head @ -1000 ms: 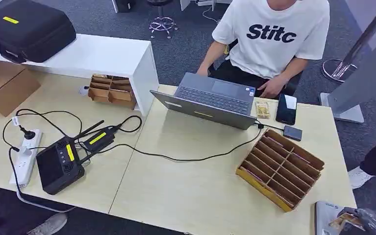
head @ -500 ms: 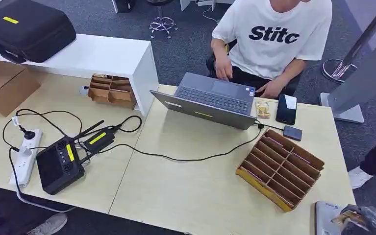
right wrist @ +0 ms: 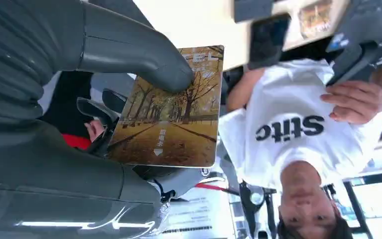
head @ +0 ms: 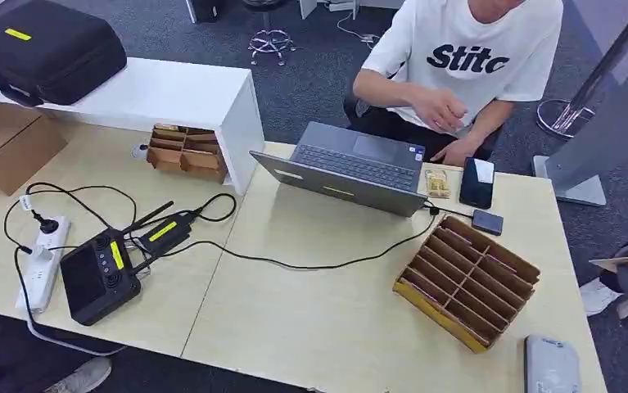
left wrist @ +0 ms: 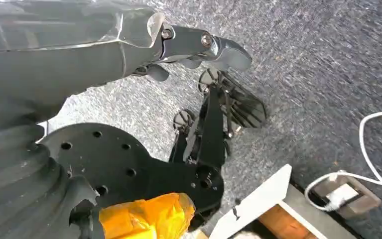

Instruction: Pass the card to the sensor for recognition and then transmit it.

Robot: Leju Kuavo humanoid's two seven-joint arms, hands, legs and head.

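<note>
The grey card reader (head: 552, 366) lies at the table's (head: 335, 311) near right corner. Off the table's right edge, the right hand (right wrist: 104, 94) pinches the tree-printed card (right wrist: 171, 112), thumb on its face. Beyond, a person (head: 466, 65) sits behind the laptop (head: 347, 168). The left hand (left wrist: 129, 45) hangs over carpet, its fingers partly hidden; I cannot tell its state.

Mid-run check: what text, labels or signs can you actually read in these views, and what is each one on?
"Stitc": on the person's white T-shirt.
Card held by the right hand: an arrow and small characters, too blurred to read.
Yellow labels on the black case, the controller and the laptop: too small to read.
</note>
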